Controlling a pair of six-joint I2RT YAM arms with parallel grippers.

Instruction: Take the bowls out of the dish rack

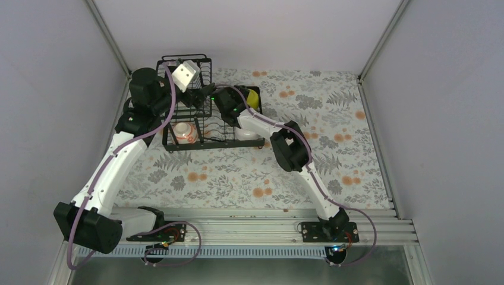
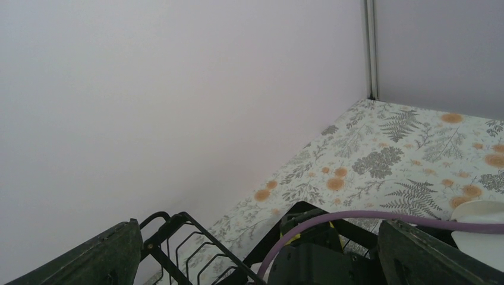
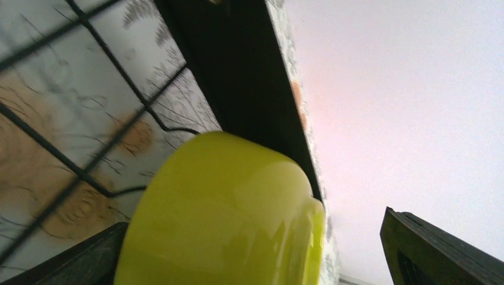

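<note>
The black wire dish rack (image 1: 202,127) stands at the far left of the table. The yellow-green bowl (image 1: 253,98) sits at its far right end. In the right wrist view this bowl (image 3: 226,214) lies on its side between my right gripper's fingers (image 3: 77,261), nearer the left one. My right gripper (image 1: 242,100) is open around it. The red-patterned bowl (image 1: 185,130) sits in the rack's near left part. The white bowl (image 1: 249,135) is at the near right corner, partly under my right arm. My left gripper (image 1: 205,94) hovers open and empty over the rack's middle.
The rack's taller basket section (image 1: 185,62) stands at the far end, against the back wall. The left wrist view shows rack wires (image 2: 178,237), my right arm's purple cable (image 2: 356,217) and its white shell. The floral tablecloth (image 1: 333,148) covers the table.
</note>
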